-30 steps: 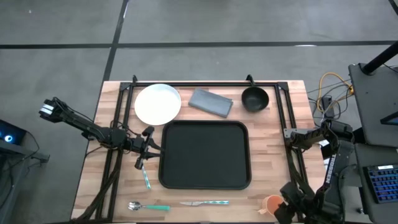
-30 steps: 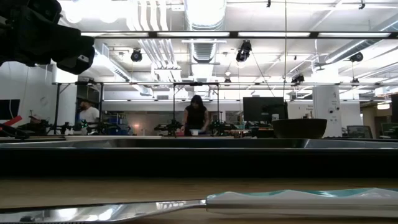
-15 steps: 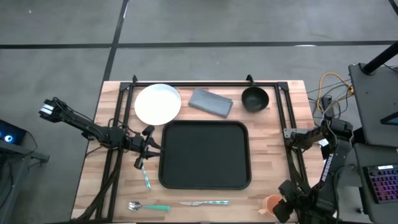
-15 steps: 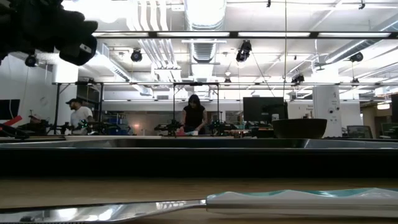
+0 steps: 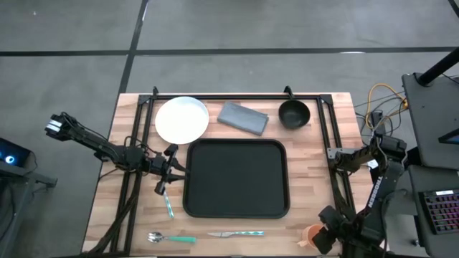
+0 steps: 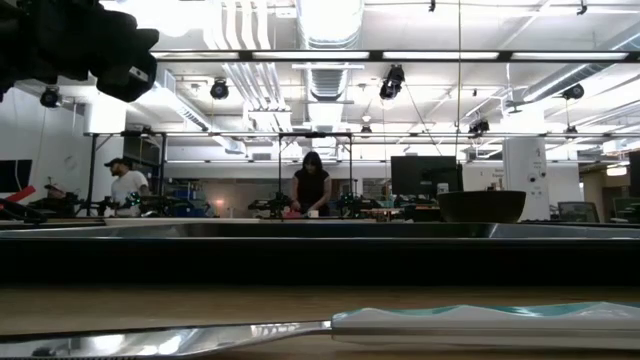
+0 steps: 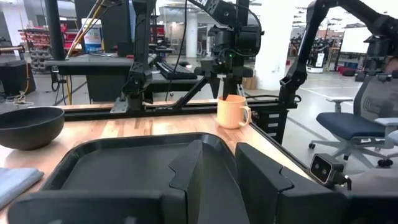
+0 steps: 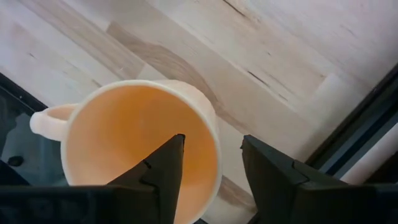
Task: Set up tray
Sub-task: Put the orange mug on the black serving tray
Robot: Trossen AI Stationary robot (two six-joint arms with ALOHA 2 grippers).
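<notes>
The black tray (image 5: 237, 178) lies in the middle of the wooden table. An orange mug (image 8: 137, 149) stands upright on the table near the front right corner (image 5: 312, 233). My right gripper (image 8: 211, 155) points down over it, open, one finger above the mug's hollow and one outside its wall (image 8: 210, 127); I see no touch. From the left wrist view the mug (image 7: 233, 112) shows just under those fingers. My left gripper (image 5: 172, 166) waits level at the tray's left edge, open, with nothing between its fingers (image 7: 217, 174).
Along the far edge sit a white plate (image 5: 181, 120), a folded grey napkin (image 5: 243, 117) and a black bowl (image 5: 293, 113). A teal-handled fork (image 5: 167, 204), spoon (image 5: 171, 238) and knife (image 5: 235, 233) lie left of and in front of the tray. A black frame rail (image 5: 337, 186) runs beside the mug.
My right gripper has come down toward the orange mug, shifting slightly toward the table's left. The mug and the other things have stayed where they were.
</notes>
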